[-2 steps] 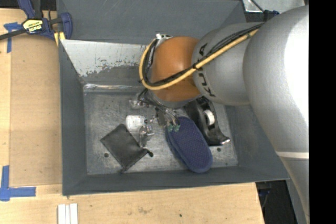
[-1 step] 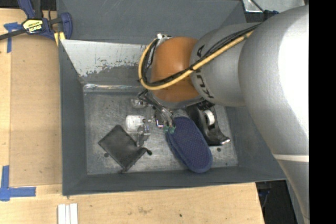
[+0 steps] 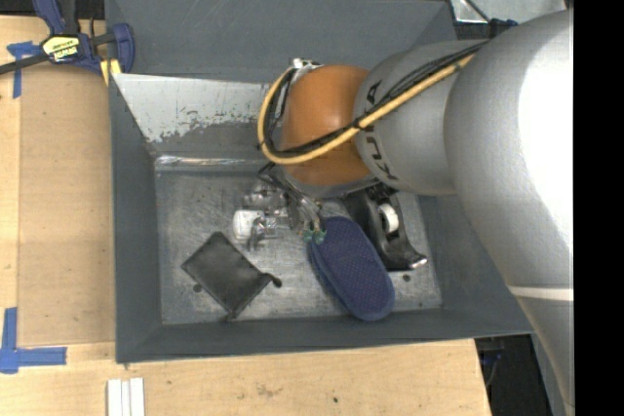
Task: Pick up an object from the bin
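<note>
My gripper (image 3: 276,212) hangs low over the middle of the bin floor, just below the arm's orange cover. A small pale grey thing (image 3: 244,224) lies right at its left side; whether the gripper touches it I cannot tell. A dark blue oval pouch (image 3: 353,270) lies just right of and below the gripper, stretching toward the bin's front right. A flat black square piece (image 3: 226,274) rests on the floor at the front left, apart from the gripper.
A black tool with a silver part (image 3: 392,229) lies by the right wall, partly under the arm. The arm and its orange cover hide the back right of the bin. Bare floor runs along the left wall and the back.
</note>
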Available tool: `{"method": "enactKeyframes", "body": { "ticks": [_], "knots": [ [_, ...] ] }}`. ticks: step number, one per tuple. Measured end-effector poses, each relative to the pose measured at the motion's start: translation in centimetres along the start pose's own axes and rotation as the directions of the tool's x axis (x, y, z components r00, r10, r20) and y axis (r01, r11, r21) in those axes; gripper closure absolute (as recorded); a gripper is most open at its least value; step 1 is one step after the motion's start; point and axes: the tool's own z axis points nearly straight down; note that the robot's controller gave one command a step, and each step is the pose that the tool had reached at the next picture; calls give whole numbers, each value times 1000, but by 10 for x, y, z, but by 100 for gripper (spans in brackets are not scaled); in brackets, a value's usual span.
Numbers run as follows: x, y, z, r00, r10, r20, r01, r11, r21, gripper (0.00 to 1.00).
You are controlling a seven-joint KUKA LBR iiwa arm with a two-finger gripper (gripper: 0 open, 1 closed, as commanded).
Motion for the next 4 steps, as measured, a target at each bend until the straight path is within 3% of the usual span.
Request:
{"method": "enactKeyframes", "body": {
  "ticks": [1,2,4],
  "knots": [
    [-1,0,-7,1000,-1,-19,1,1000,5,100],
    [-3,0,-12,1000,-1,-19,1,1000,5,100],
    [-8,0,-87,1000,-2,-17,2,1000,4,100]
  ]
}}
